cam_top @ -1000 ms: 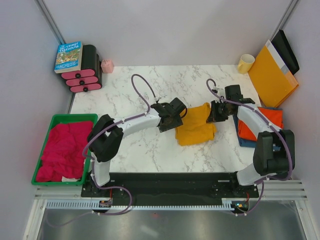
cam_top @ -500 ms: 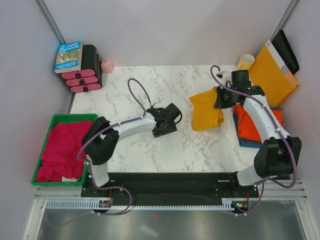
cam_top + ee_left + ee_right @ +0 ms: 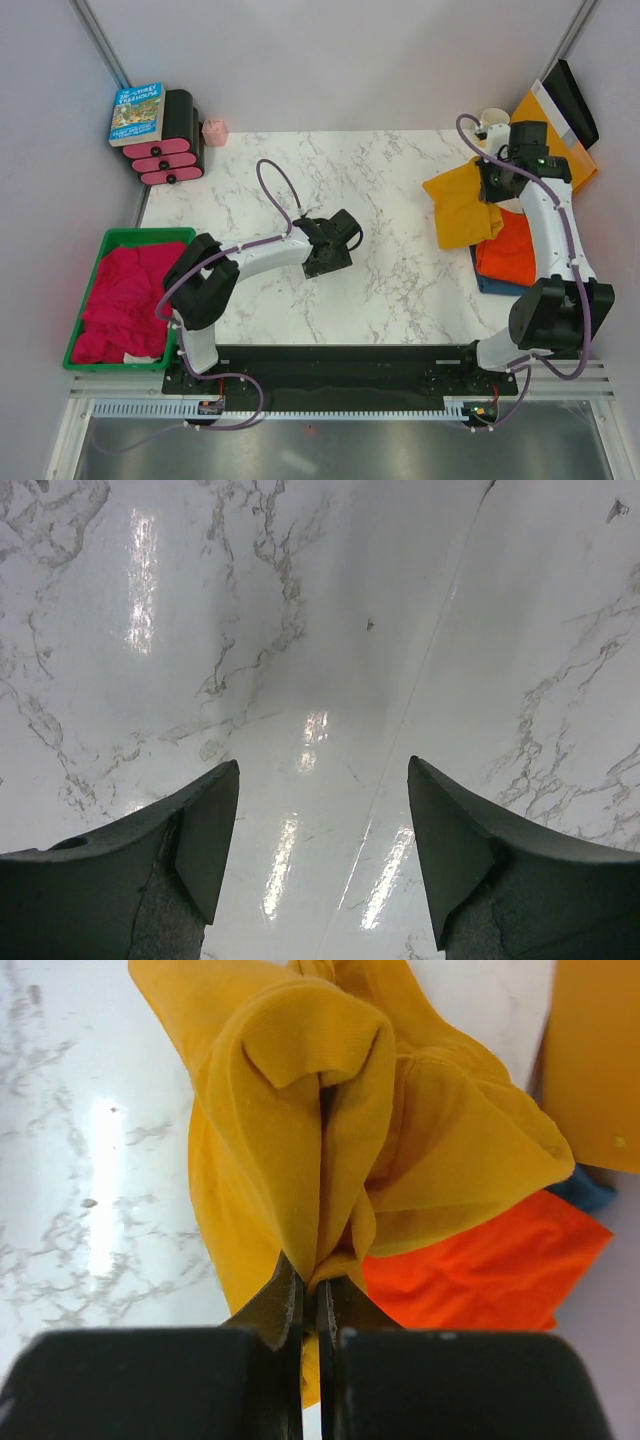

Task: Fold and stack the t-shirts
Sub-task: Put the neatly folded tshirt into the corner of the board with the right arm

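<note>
1. Your right hand (image 3: 318,1285) is pinched tight on a bunched fold of the mustard-yellow t-shirt (image 3: 300,1110). The shirt hangs crumpled from it at the far right of the table (image 3: 400,290).
2. Below that hanging cloth lies the orange-red t-shirt (image 3: 510,250), spread flat on top of the blue t-shirt (image 3: 482,283). Only an edge of the blue one shows.
3. Look behind your right hand: the cream mug (image 3: 492,121) and the stiff yellow-orange envelope (image 3: 595,1060) stand close by, and the envelope leans against the right wall.
4. Your left hand (image 3: 322,780) has its fingers spread wide over bare marble near the table's middle. It holds nothing and is well apart from the shirts.
5. At the left, beside the table, the green bin (image 3: 110,237) holds crumpled red cloth (image 3: 125,300).
6. In the far left corner you have a book (image 3: 137,112) on a black-and-pink rack (image 3: 165,150), with a small pink object (image 3: 214,131) beside it.
</note>
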Controlling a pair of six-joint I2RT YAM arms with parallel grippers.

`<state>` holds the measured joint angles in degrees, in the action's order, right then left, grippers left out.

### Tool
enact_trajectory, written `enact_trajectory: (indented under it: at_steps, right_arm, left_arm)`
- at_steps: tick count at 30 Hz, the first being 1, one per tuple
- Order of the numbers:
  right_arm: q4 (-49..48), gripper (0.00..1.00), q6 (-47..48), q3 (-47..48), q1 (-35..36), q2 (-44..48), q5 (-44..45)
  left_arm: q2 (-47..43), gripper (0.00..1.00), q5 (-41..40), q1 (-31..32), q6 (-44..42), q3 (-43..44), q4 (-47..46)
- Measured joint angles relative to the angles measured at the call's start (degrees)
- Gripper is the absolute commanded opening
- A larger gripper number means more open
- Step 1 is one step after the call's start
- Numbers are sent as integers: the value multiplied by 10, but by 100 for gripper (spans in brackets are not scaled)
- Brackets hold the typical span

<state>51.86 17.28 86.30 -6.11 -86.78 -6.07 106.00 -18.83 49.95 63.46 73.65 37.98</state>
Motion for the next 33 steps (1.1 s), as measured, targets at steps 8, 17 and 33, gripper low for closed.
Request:
enact_trajectory:
  at_steps: [8, 17, 33]
  right_arm:
    - [20, 0, 58, 27, -87, -20, 6]
    - [61, 0, 95, 71, -127, -25, -7]
    - [125, 0, 137, 133, -155, -22, -35]
  left_arm:
    - [0, 75, 15, 0, -8, 0, -6]
    - [2, 75, 29, 1, -16, 0, -19]
    - [6, 75, 44, 4, -18, 0, -25]
